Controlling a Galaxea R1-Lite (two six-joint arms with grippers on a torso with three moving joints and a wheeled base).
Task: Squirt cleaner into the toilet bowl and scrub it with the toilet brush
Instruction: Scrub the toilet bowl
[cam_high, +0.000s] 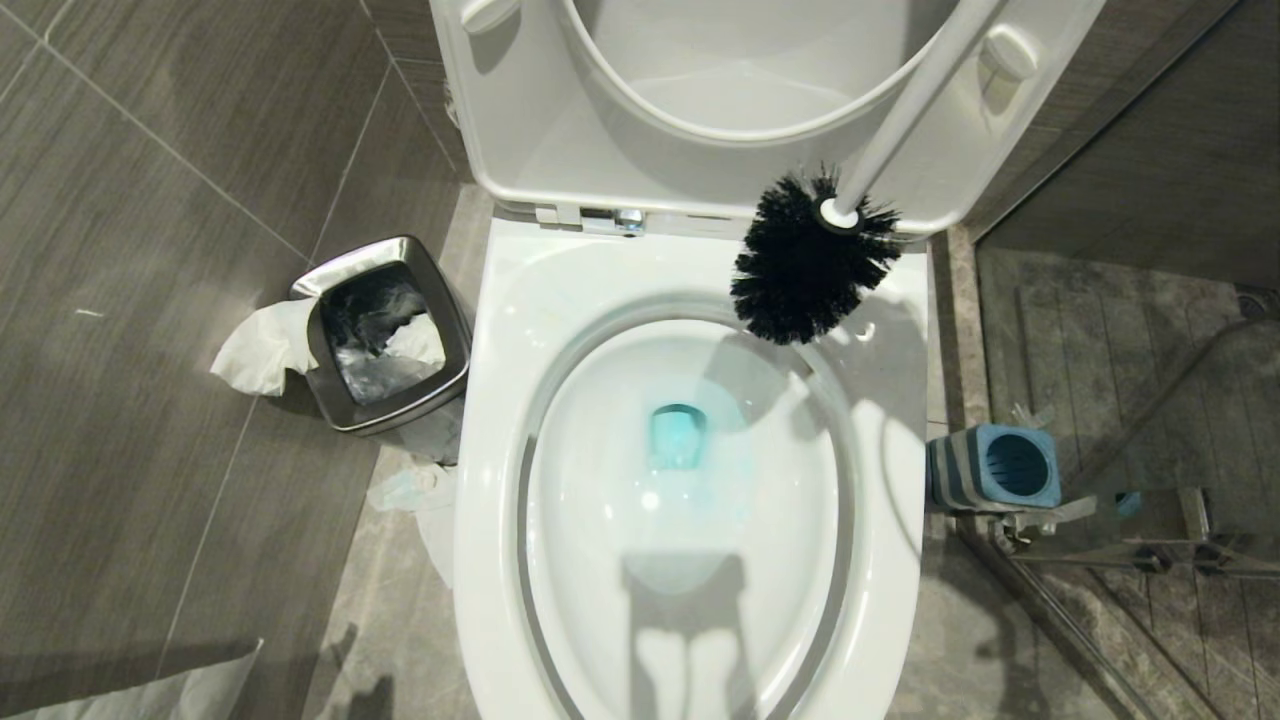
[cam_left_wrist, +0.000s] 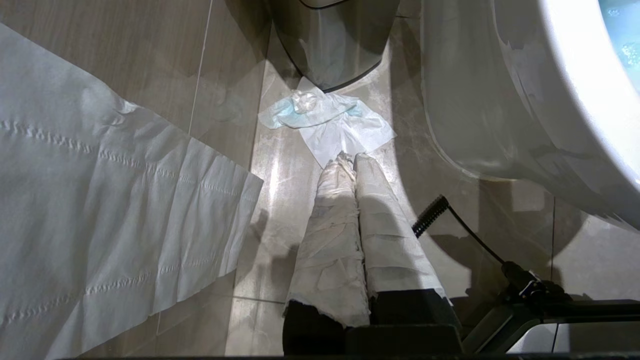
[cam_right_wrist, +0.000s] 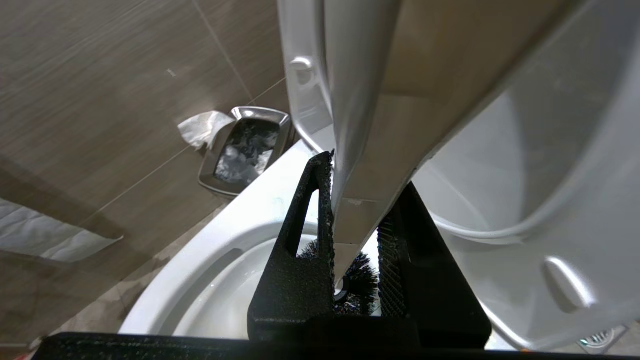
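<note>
One bin, one bowl, one brush, one holder. Leftmost by the wall, a hanging sheet of tissue; more tissue draped over the bin's left edge; a bluish-stained tissue on the tiles between bin and bowl. Left claw hanging low beside the bowl's outer wall, paper-wrapped fingers clenched together, holding nothing. Centre: bowl open, seat and lid raised, blue water at the drain. Above the back right of the rim, black bristle head in the air, not touching the ceramic; white handle slanting up and right across the lid. Right claw clamped on that handle, bristles showing beyond its fingers. Far right, blue-topped holder on the floor beside the bowl.
</note>
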